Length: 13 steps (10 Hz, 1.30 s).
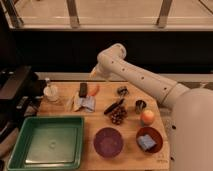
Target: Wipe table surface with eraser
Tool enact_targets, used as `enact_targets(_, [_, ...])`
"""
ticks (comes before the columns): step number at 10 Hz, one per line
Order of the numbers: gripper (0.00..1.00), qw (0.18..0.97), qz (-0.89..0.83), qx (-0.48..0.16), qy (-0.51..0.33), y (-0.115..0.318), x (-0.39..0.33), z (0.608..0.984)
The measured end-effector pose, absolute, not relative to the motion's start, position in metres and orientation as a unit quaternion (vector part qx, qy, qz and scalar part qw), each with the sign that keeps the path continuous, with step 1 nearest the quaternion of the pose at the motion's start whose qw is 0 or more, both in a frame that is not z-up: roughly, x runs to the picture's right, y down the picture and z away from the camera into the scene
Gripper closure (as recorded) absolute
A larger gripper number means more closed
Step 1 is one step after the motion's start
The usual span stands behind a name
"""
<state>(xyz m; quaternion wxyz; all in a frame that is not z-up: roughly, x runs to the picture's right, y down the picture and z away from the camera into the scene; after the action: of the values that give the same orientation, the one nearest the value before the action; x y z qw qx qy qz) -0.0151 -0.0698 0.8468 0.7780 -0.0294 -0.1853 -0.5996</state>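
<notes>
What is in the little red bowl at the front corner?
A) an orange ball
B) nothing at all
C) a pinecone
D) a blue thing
D: a blue thing sits inside the red bowl, far from the pincer, which hangs over the back edge of the table.
</notes>
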Motion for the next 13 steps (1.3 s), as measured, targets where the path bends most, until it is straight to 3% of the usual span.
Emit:
enact_targets(8, [0.34,0.702,-0.68,0.02,-0.213,-0.086,-0.077,0.864])
enact_targets(13, [0.34,0.647,-0.721,0.024,-0.245,-0.086,-0.101,0.9])
